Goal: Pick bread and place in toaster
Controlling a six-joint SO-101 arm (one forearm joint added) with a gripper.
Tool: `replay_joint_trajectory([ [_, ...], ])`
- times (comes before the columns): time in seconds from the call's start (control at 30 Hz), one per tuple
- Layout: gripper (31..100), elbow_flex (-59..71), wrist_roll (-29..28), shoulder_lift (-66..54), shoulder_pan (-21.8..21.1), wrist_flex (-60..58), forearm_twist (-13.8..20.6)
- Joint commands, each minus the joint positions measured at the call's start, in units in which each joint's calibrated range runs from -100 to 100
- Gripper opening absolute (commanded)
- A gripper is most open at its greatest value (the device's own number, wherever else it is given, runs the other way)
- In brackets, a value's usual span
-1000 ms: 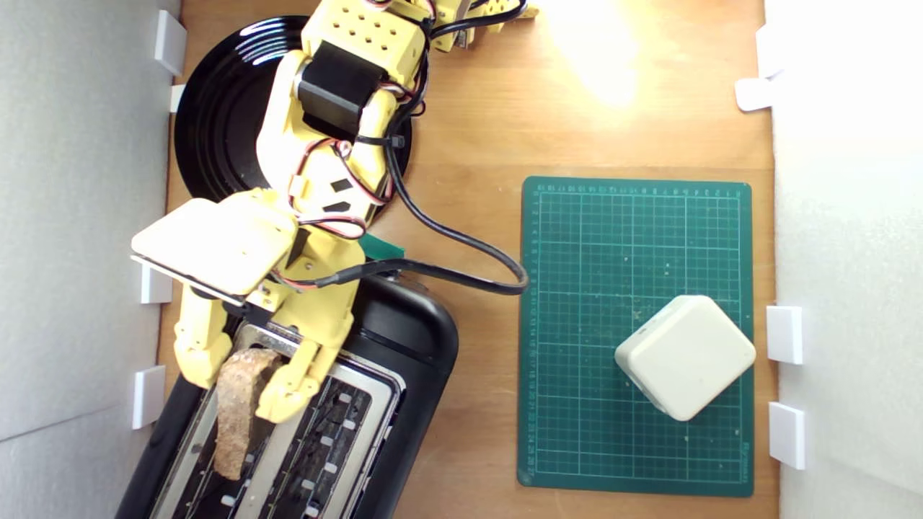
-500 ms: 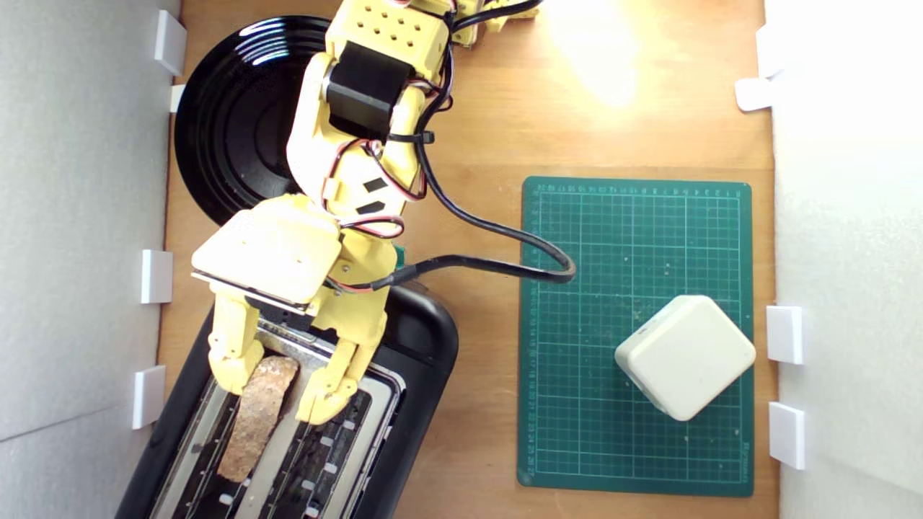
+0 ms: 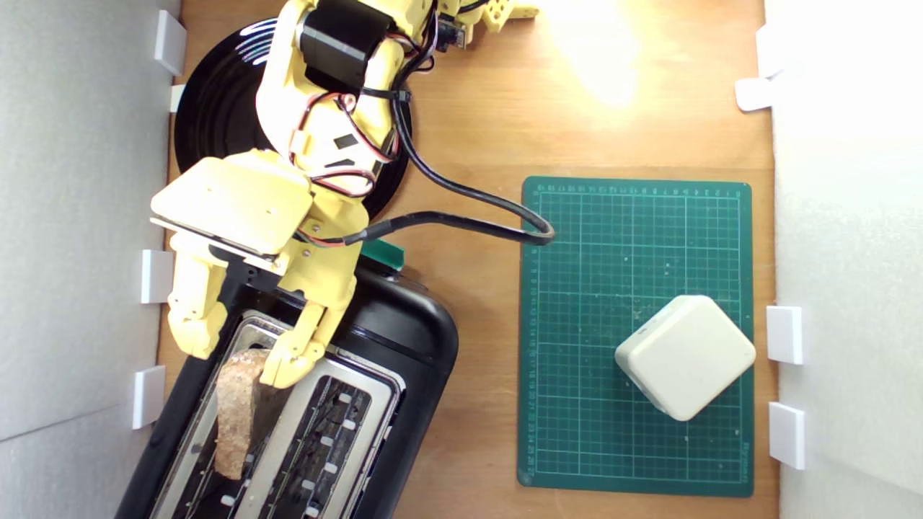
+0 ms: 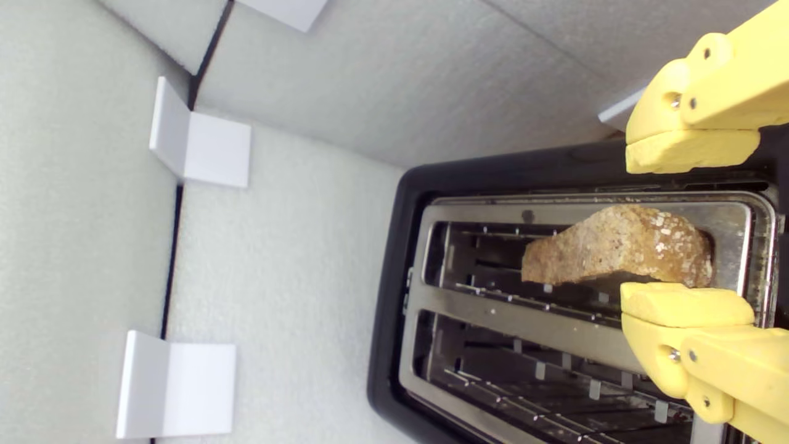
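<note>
The bread (image 3: 233, 419) stands on edge in the toaster's slot nearer the exterior view's left, its brown crust sticking up above the silvery top plate. The black toaster (image 3: 414, 339) lies at the lower left of that view, green lever (image 3: 383, 252) at its upper end. My yellow gripper (image 3: 240, 353) hovers open over the bread's upper end. One finger (image 3: 192, 337) is well clear of the slice; the other (image 3: 290, 366) is right beside its crust. In the wrist view the bread (image 4: 616, 253) sits in the toaster (image 4: 394, 259) slot between the spread fingers of the gripper (image 4: 685, 225).
A round black plate (image 3: 216, 108) lies under the arm at the exterior view's upper left. A green cutting mat (image 3: 613, 238) on the right carries a cream rounded-square block (image 3: 685, 357). A black cable (image 3: 469, 216) loops toward the mat. White foam walls close both sides.
The gripper swung right, tilting the bread, then came back left and drew away up the view. Its jaws stand as wide as before, and the bread is upright in the slot again.
</note>
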Motion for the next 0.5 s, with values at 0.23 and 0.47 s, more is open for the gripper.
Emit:
replay_joint_trajectory([
  [0.23,75.2,-0.91,-0.18,-8.88,0.04,-0.53,-1.7],
  [0.47,75.2,-0.46,-0.49,-14.46,-0.04,-0.36,-5.87],
])
